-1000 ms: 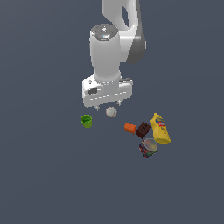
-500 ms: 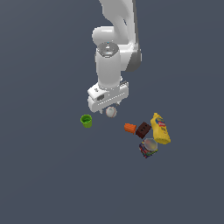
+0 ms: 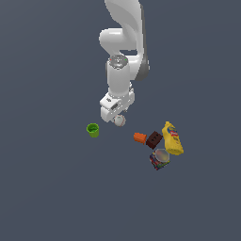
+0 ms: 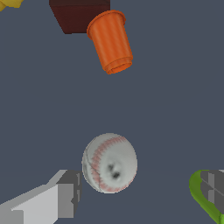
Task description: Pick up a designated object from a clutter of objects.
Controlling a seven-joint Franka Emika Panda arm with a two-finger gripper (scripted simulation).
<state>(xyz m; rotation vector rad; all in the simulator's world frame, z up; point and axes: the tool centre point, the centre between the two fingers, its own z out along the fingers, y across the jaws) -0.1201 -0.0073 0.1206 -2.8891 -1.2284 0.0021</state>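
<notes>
**Exterior view: pincer low over the ball, fingers spread**

The exterior view shows the white arm reaching down from above, its pincer [image 3: 116, 116] just over the whitish-grey ball [image 3: 119, 121], which lies on the dark grey bench [image 3: 47, 188]. Most of the ball shows just beneath the hand here. To the exterior view's left of it, apart from everything else, stands the green cup [image 3: 93, 130], upright with its mouth up.

The rest of the clutter sits together toward the exterior view's right. The orange piece [image 3: 140, 137] lies on its side, touching or just beside the dark brown block [image 3: 154, 140]. Beyond the block lies the yellow bottle [image 3: 172, 139] with its red label, and nearer the camera, just beside the bottle's lower end, is a multicoloured patterned item with a pale round top.

The wrist view gives the better look at the grip. The ball [image 4: 109, 162], with red stitched seams curving across it, sits on the bench between the two fingers. One grey finger [image 4: 65, 194] is just beside the ball, though whether it touches cannot be told; the other finger [image 4: 213, 186] stands well off, in front of the green cup's rim [image 4: 197, 194]. The pincer is spread wide and grasping nothing. Farther off in this view lie the orange piece [image 4: 110, 41], its narrow end toward the ball, and the dark brown block [image 4: 72, 15] behind it.
</notes>
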